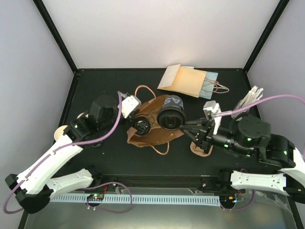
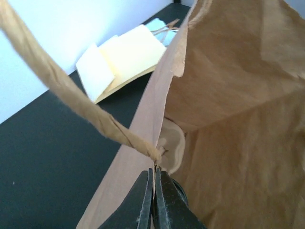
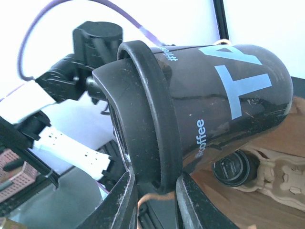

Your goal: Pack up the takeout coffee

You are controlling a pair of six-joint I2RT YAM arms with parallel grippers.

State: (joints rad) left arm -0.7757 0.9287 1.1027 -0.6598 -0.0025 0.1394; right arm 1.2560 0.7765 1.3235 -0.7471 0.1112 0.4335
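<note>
From above, the brown paper bag (image 1: 152,137) lay slumped in the middle of the desk (image 1: 100,86). The left tool (image 1: 129,106) was at its rim, and the right tool (image 1: 183,125) gripped the held coffee cup (image 1: 170,114), tipped over, above the bag. The second coffee cup (image 1: 141,125), lid on, sat just beside it. Flat spare bags (image 1: 186,80) lay well apart at the back, pale sticks (image 1: 250,99) at the right, neither in the way. In the left wrist view, that tool was fully closed, pinching the bag's edge where the twisted handle (image 2: 86,107) joined, holding the mouth open. A pulp carrier (image 2: 174,143) showed inside. In the right wrist view, the fingers clamped the lid rim of the dark, lidded cup, which hung clear of the paper. Below it the second cup seemed seated in the carrier. By my reckoning the job stood about half done: one cup placed, the other to be righted and lowered into a free socket. The slack bag wall, the handle and the neighbouring cup looked the likeliest obstructions.
</note>
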